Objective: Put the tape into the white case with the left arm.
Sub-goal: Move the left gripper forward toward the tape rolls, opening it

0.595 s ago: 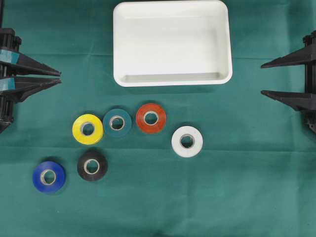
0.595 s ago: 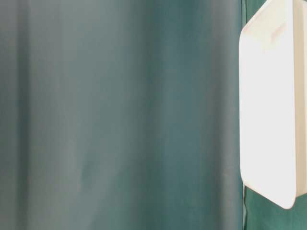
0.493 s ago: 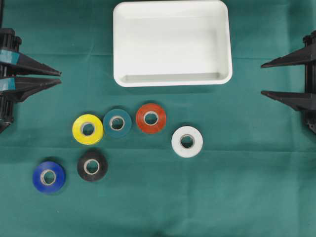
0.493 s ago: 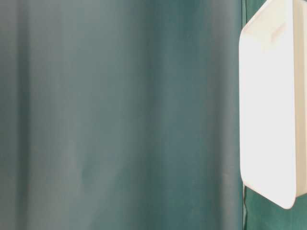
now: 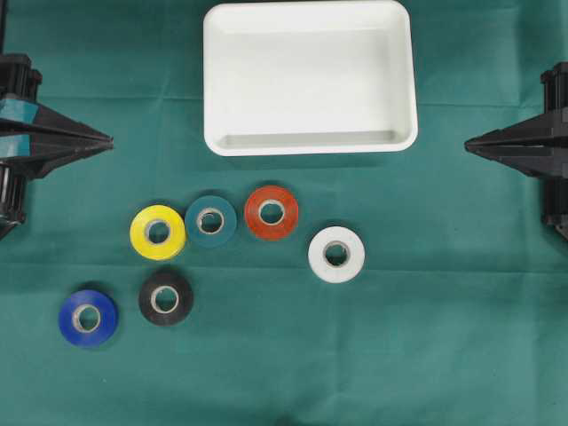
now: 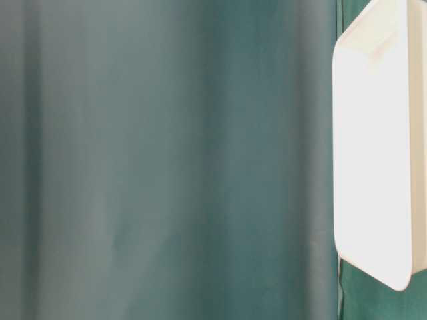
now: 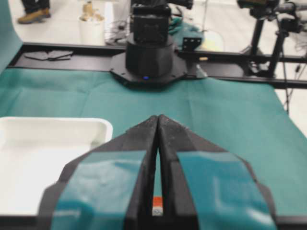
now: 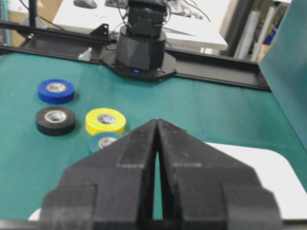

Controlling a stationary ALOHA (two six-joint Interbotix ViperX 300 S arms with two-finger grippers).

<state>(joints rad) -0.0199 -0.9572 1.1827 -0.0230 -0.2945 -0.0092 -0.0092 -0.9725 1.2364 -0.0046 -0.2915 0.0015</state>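
The white case lies empty at the top middle of the green cloth; its rim shows as white case, as white case, and edge-on as white case. Several tape rolls lie below it: yellow tape, teal tape, orange tape, white tape, black tape, blue tape. My left gripper, with teal bands, is shut and holds nothing at the left edge. My right gripper is shut and holds nothing at the right edge.
The right arm's base stands across the cloth in the left wrist view, the left arm's base in the right wrist view. A black rail borders the cloth. Yellow tape, black tape, blue tape lie ahead of the right gripper.
Both grippers have shut: each pair of fingers stood apart half a second ago and now meets at the tips. The tape rolls and the case have not moved.
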